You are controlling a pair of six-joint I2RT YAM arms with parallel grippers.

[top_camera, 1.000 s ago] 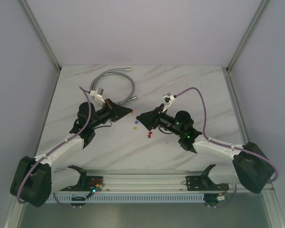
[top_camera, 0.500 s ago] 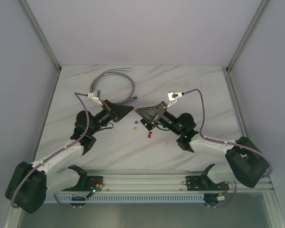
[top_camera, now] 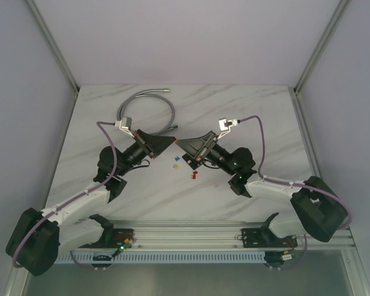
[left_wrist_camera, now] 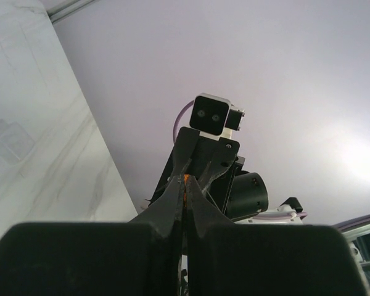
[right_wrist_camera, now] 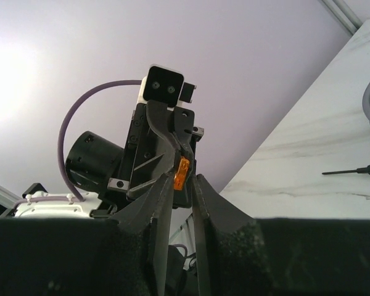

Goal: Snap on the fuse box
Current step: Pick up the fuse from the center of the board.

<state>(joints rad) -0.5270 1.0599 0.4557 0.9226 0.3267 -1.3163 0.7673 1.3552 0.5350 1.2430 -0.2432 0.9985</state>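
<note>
A small black fuse box shows in the top view, on the table under my right gripper. My left gripper is shut on a tiny orange fuse and holds it in the air above the table's middle. My right gripper meets it tip to tip. In the right wrist view the orange fuse sticks out of the left gripper's tips. It sits at the mouth of my right gripper, whose jaws stand a narrow gap apart around it. I cannot tell whether the right pads touch it.
Several tiny loose fuses lie on the marble table under the grippers, blue and yellow and red. A coiled grey cable lies at the back left. A faint clear square cover lies on the table.
Both grippers have lifted and swung toward each other until their tips meet. In the last half second they have barely moved.
</note>
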